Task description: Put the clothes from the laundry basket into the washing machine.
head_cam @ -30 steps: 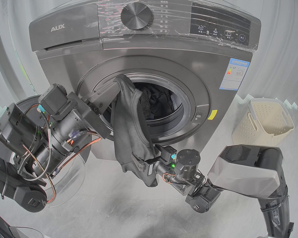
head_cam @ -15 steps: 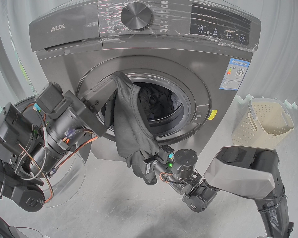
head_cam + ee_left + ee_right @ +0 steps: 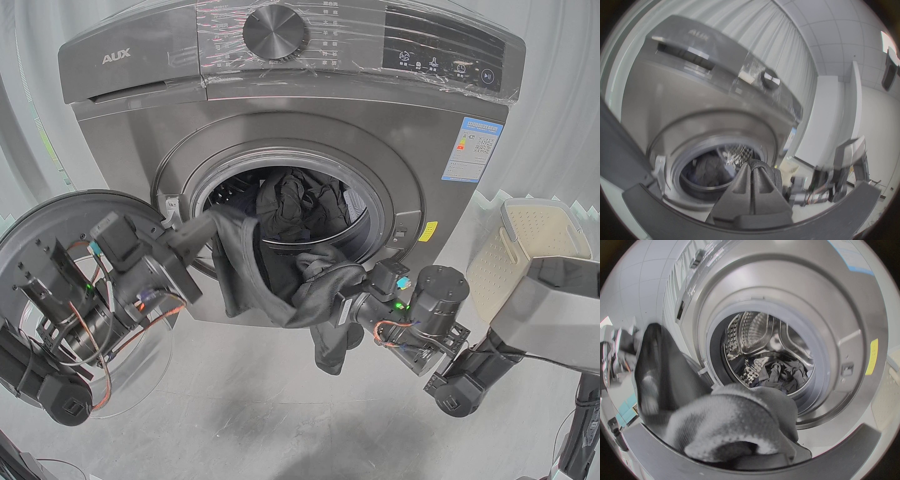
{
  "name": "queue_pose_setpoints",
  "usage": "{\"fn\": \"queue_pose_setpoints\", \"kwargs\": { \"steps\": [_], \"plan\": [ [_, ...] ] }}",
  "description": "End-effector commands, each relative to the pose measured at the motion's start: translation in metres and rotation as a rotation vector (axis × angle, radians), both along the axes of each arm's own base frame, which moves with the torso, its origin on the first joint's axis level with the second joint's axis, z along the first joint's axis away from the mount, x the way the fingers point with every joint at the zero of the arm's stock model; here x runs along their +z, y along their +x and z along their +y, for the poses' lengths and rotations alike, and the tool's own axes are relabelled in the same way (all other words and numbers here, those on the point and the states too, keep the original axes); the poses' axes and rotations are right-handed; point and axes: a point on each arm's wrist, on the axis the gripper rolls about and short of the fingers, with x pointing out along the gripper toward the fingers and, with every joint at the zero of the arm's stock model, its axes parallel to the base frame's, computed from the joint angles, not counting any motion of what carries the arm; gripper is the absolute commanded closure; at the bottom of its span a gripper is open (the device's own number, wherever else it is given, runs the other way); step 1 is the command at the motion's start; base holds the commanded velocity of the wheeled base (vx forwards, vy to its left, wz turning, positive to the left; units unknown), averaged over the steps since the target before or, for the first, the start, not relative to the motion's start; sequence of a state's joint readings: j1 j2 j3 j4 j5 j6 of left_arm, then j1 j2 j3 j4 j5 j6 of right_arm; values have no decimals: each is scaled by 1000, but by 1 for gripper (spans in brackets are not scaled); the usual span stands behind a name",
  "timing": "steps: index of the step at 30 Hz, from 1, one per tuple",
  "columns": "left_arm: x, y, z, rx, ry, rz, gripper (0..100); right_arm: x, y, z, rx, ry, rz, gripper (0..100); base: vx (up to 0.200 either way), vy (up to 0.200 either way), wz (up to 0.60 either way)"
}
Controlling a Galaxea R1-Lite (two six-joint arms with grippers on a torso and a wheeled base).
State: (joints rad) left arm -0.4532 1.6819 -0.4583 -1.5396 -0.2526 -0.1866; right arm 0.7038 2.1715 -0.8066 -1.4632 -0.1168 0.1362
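**A:** Nearest first. What is the state of the left tool (image 3: pixel 752 175)?

**B:** It is closed tight on one edge of the dark garment (image 3: pixel 250 275), just in front of the left side of the opening. The right tool (image 3: pixel 345 304) sits below and right of the opening with the garment's other end bunched over it. Cloth covers that tool, but it is clamped on the garment.

**A:** Where is the garment?

**B:** It is slung between the two tools, outside the drum. Its middle sags in front of the opening's lower rim, and contact there cannot be told. A tail hangs below the right tool toward the floor.

**A:** And behind that?

**B:** The door (image 3: pixel 56 219) is swung open on the robot's left. The washing machine (image 3: pixel 400 144) still holds dark clothes in the drum (image 3: pixel 300 197). The laundry basket (image 3: pixel 544 219) stands on the floor to the right of the machine, and no clothes show in the part that can be seen.

**A:** Which step is in hand?

**B:** Judged to be unloading, with the garment out of the drum and not yet in the basket.

**A:** What does the next move call for?

**B:** Probably the left tool needs to let go while the right one keeps hold and carries the garment to the basket. The hanging tail needs lifting too, or it may drape over the basket's rim.
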Motion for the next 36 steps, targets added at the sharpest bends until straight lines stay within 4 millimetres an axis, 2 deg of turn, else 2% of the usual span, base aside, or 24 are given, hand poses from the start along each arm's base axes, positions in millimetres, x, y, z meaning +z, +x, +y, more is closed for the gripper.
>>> {"fn": "queue_pose_setpoints", "kwargs": {
  "steps": [1, 3, 4, 5, 8, 9, 12, 19, 25, 30, 31, 36],
  "plan": [
    [-53, 7, 2, 3, 111, 181, 100, 35, -17, -13, 2, 49, -57, 100, 0, 0, 0],
    [-68, 9, 1, -8, 156, 223, 100, 37, -17, -12, 5, 53, -62, 100, 0, 0, 0],
    [-69, 9, 1, -9, 159, 226, 100, 37, -17, -12, 7, 53, -62, 100, 0, 0, 0],
    [-82, 13, -1, -12, 193, 257, 100, 38, -19, -9, 16, 56, -65, 100, 0, 0, 0],
    [-88, 17, -2, -15, 206, 271, 100, 38, -21, -6, 27, 57, -64, 100, 0, 0, 0],
    [-89, 17, -3, -16, 208, 275, 0, 38, -21, -6, 27, 58, -66, 100, 0, 0, 0],
    [-91, 16, -2, -16, 210, 283, 0, 39, -21, -6, 25, 59, -67, 100, 0, 0, 0],
    [-129, -1, 5, -99, 301, 450, 0, 48, -10, -3, 11, 78, -91, 100, 0, 0, 0],
    [-151, -8, 9, -118, 393, 504, 0, 55, -5, 1, 10, 96, -112, 100, 0, 0, 0],
    [-156, -17, 10, -164, 424, 522, 0, 55, -2, 2, 7, 102, -117, 100, 0, 0, 0],
    [-156, -25, 13, -232, 440, 517, 0, 54, -3, 4, 14, 104, -113, 100, 0, 0, 0],
    [-149, -28, 14, -271, 433, 485, 0, 56, -6, 7, 22, 104, -117, 100, 0, 0, 0]
  ]
}}
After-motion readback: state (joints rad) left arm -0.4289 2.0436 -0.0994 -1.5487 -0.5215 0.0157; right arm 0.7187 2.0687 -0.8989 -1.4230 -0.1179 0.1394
